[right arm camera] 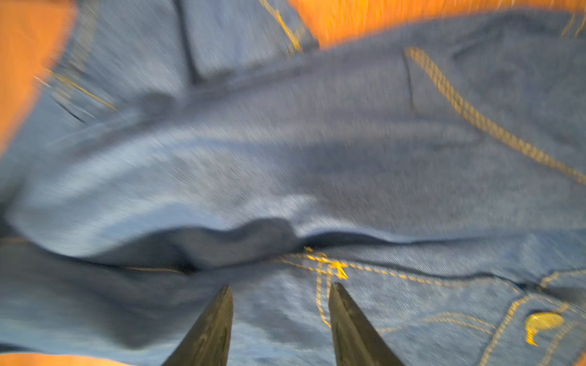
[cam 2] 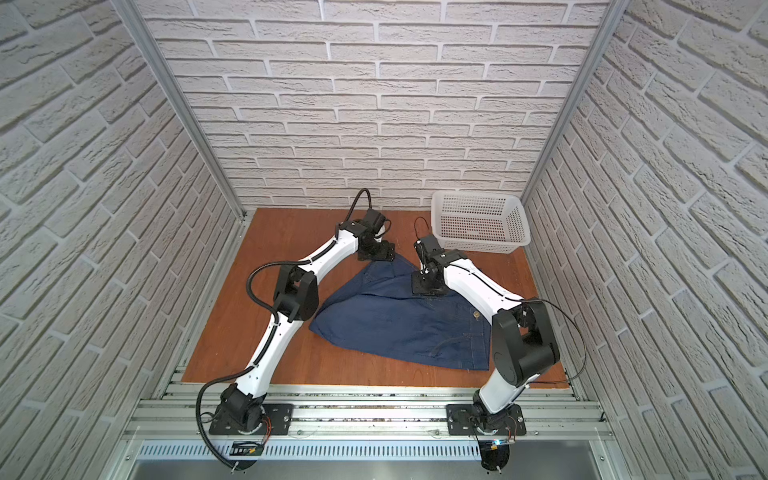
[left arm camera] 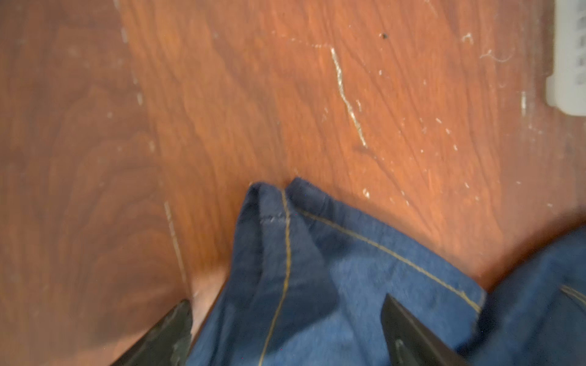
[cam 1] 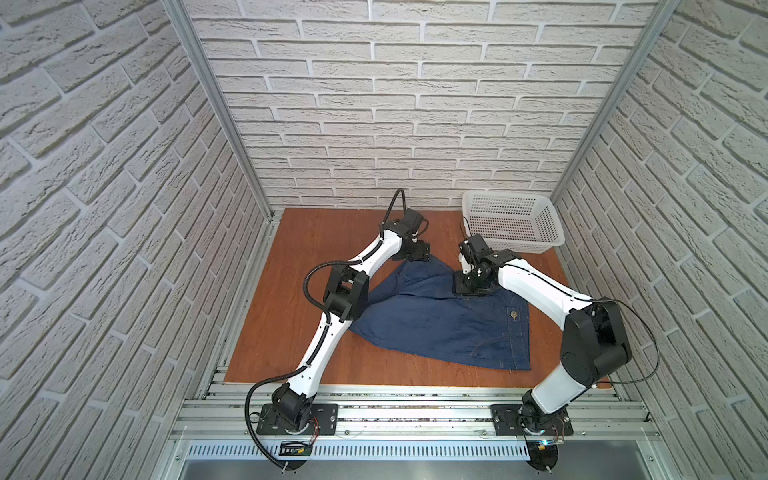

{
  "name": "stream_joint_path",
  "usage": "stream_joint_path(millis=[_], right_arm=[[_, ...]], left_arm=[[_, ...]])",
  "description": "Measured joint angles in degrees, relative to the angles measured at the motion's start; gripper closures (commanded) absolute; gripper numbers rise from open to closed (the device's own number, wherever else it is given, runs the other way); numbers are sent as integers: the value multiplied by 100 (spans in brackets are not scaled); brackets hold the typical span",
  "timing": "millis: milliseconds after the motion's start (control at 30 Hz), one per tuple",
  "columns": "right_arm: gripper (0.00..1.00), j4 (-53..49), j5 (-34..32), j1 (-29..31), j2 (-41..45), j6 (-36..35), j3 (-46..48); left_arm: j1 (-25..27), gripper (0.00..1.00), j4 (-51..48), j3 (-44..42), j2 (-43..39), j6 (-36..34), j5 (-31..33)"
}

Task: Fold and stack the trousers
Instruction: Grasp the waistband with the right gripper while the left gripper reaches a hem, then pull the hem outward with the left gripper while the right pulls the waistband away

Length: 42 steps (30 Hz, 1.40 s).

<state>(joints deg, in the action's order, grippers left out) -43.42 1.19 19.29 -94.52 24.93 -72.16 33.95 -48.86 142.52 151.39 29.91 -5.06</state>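
Denim: locate trousers [cam 1: 440, 320] lying part-folded on surface [cam 1: 299, 249], tapering toward far hem corner. Note left end effector [left arm camera: 287, 301] spread wide astride that corner; right end effector [right arm camera: 281, 286] half-parted above seam, pinching nothing.

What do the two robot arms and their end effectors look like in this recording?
The left arm and right arm have glossy white link shells with bulky black joint housings. A black ribbed cable hose loops along the left arm. The left end effector and right end effector each have two dark, tapered, wedge-shaped fingers.
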Motion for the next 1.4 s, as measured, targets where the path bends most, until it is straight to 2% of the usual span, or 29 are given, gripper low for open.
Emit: stream_joint_path(millis=[133, 400, 500, 833, 967, 1133, 1300, 1400], right_arm=[[49, 166, 111, -46, -4, 22, -122], [49, 188, 168, -155, -4, 20, -15], [49, 190, 162, -203, -2, 17, 39], [49, 188, 52, -313, 422, 15, 175], [49, 188, -55, -378, 638, 13, 221], [49, 203, -127, -472, 717, 15, 402], [49, 181, -138, -538, 723, 17, 619], [49, 188, -138, -597, 752, 22, 693]], left_arm=[[160, 8, -203, 457, 267, -66, 372], [514, 8, -516, 769, 507, -297, 1327], [638, 11, -625, 1047, 660, -350, 1609], [848, 38, -1147, 1237, 761, -415, 2736], [765, 61, -1305, 997, 649, -380, 3003], [518, 99, -1517, 570, 442, -350, 3036], [271, 100, -1554, 227, 229, -317, 2920], [181, 100, -1349, -446, -153, -297, 2857]])
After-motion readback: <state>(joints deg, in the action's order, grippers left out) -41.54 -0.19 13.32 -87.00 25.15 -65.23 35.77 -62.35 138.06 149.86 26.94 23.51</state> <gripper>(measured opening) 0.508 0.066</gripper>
